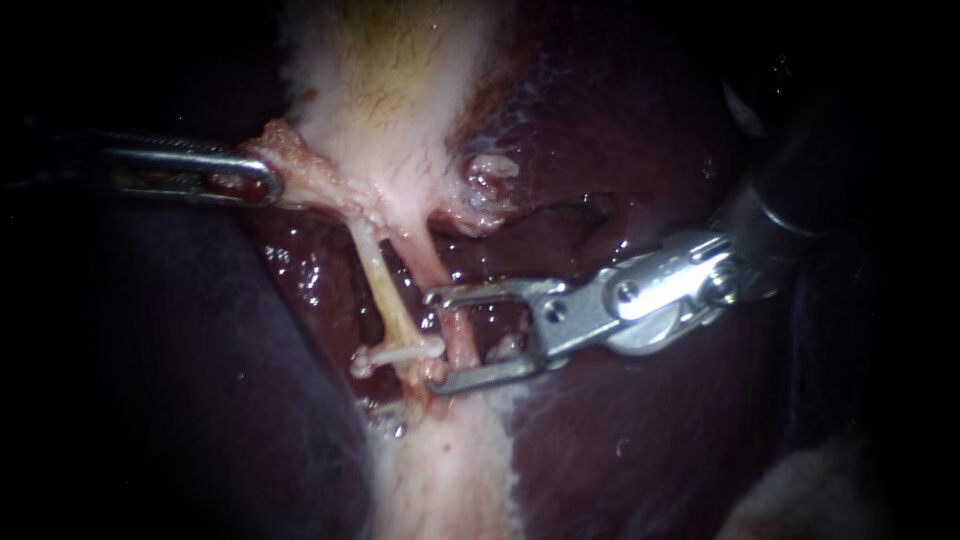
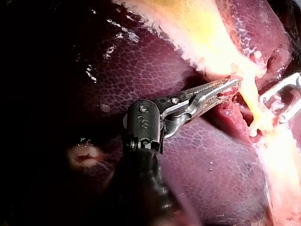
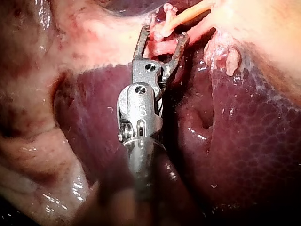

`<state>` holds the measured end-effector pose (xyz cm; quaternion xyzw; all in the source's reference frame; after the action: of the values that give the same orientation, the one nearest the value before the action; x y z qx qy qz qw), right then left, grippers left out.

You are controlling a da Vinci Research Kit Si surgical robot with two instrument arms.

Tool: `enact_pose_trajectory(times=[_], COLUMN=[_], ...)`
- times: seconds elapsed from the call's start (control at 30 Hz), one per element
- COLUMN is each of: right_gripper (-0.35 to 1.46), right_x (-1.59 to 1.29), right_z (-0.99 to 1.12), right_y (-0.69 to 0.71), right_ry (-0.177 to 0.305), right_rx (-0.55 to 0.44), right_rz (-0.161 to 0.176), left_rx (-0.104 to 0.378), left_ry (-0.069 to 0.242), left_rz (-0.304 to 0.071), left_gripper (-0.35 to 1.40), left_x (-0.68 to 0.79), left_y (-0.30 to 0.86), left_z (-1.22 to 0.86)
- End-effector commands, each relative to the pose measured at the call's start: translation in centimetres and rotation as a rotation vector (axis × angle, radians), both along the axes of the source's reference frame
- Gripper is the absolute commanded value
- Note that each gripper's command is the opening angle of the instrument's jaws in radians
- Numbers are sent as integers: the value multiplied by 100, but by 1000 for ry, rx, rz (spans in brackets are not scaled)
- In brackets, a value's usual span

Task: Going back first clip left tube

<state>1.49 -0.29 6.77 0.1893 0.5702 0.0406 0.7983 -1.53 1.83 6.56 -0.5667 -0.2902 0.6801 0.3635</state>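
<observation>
Endoscope view: wet, dark red liver (image 1: 620, 430) fills the field, with the pale gallbladder (image 1: 390, 80) above and darkness at both side edges. There are two instruments, two tubes and one clip. The left instrument (image 1: 268, 185) pinches a lip of the gallbladder, its jaws pressed onto it. The white clip (image 1: 400, 353) sits across the pale left tube (image 1: 378, 275), low down. The right instrument (image 1: 437, 337) has its jaws spread, straddling the pink right tube (image 1: 437, 262) just beside the clip. Bare liver lies open to the right of the tubes.

Left wrist view: the long jaws clamp pale tissue, and the other instrument's fork stands beyond them.

Right wrist view: the spread jaws bracket the pink tube, with the clip just ahead.
</observation>
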Motion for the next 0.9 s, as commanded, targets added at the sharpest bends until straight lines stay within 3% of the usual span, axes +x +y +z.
enact_pose_trajectory(times=[0.03, 0.47, 0.63, 0.9], right_gripper=[50, 50, 50, 50], right_x=[-4, -62, -76, -88], right_z=[-2, -29, -34, -37], right_y=[1, 22, 26, 29], right_ry=[0, 7, -2, 1], right_rx=[2, -13, -19, -22], right_rz=[0, 2, 19, 15], left_rx=[0, 0, -1, -1], left_ry=[0, -1, -1, -1], left_rz=[0, 1, 1, 1], left_gripper=[-35, -35, -35, -35], left_x=[0, 0, 0, 0], left_y=[0, 0, 1, 0], left_z=[0, 1, 2, 3])
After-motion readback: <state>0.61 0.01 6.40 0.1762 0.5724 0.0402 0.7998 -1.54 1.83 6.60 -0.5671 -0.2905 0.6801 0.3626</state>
